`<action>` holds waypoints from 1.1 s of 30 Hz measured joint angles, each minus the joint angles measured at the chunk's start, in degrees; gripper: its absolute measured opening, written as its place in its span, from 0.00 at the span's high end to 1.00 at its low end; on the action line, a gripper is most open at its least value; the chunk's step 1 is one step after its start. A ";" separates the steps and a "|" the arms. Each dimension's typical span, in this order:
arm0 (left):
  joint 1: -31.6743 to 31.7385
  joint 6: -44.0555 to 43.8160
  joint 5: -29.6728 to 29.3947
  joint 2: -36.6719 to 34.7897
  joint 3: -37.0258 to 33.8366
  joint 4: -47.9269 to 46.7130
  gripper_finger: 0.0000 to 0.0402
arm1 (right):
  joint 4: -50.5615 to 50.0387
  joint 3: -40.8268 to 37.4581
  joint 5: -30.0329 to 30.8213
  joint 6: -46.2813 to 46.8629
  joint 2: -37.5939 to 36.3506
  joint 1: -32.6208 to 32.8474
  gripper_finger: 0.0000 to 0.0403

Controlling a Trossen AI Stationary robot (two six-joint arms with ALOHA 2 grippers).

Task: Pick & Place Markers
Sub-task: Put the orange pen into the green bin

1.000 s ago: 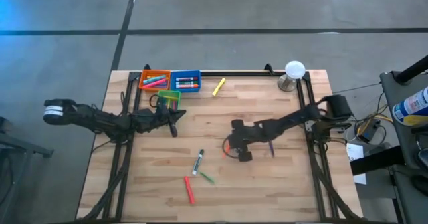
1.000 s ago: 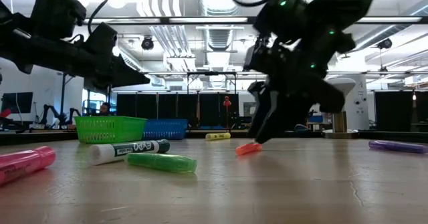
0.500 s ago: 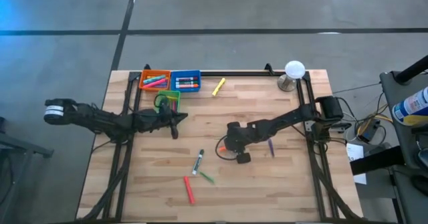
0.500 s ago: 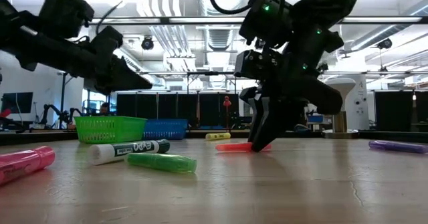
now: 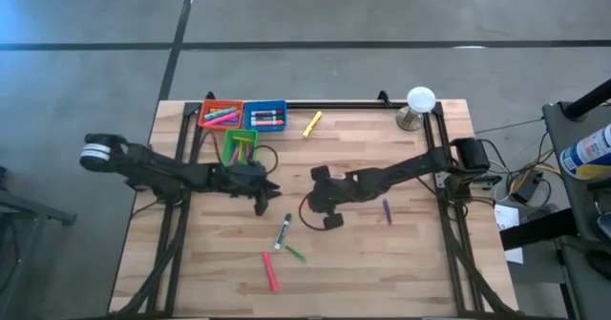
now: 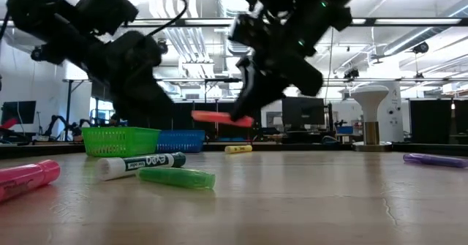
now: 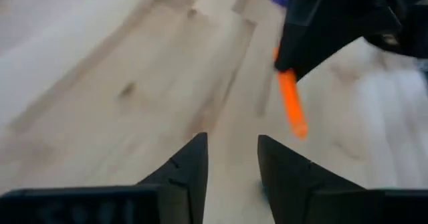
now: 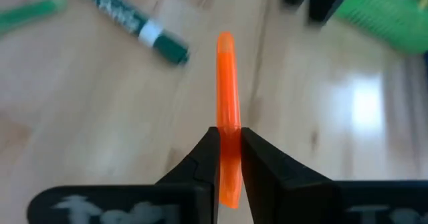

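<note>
**Orange marker lifted, left gripper open close by**

While the right gripper [image 5: 307, 205] hangs near the middle of the table [image 5: 420, 272], it holds an orange marker [image 8: 227, 83] clear of the wood, so the step in hand looks like the carry after a pick. Its two fingers [image 8: 200, 158] are drawn in narrow, pinching the marker near one end; the rest of the barrel sticks out level in front, as the low view shows.

The left gripper [image 5: 264, 198] is just beside it, near the green bin [image 5: 239, 147], with a plain gap between its fingers [image 7: 189, 167] and nothing in it. It faces the orange marker from close by, so either a handover or a separate pick may be intended; I cannot tell which.

Next, the right arm may need to hand the marker over to the left gripper, releasing only once that gripper has closed on it, or to take it toward the bins at the table's far left corner itself, releasing only once over a bin; the views do not settle which.

Loose markers remain on the table: a white-barrelled green marker [image 5: 283, 232], a red one [image 5: 269, 271], a purple one [image 5: 387, 210] and a yellow one [image 5: 312, 123].
</note>
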 joint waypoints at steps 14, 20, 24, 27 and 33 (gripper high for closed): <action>-1.80 0.07 4.49 8.59 12.52 -8.33 0.68 | -1.11 4.80 1.00 -3.00 0.66 -0.02 0.89; -2.03 2.40 6.85 10.69 13.69 -9.55 0.71 | -1.01 4.80 0.85 -2.97 0.66 0.02 0.89; -2.05 3.51 5.92 10.60 13.80 -10.01 0.81 | -0.84 4.80 0.85 -2.81 0.66 0.02 0.89; -2.10 4.46 1.05 8.50 13.80 -13.49 0.91 | -0.80 4.80 0.95 -2.72 0.64 0.24 0.87; 0.05 3.75 -10.03 -0.75 13.88 -30.15 0.93 | -1.06 4.94 2.52 -1.11 0.01 1.12 0.79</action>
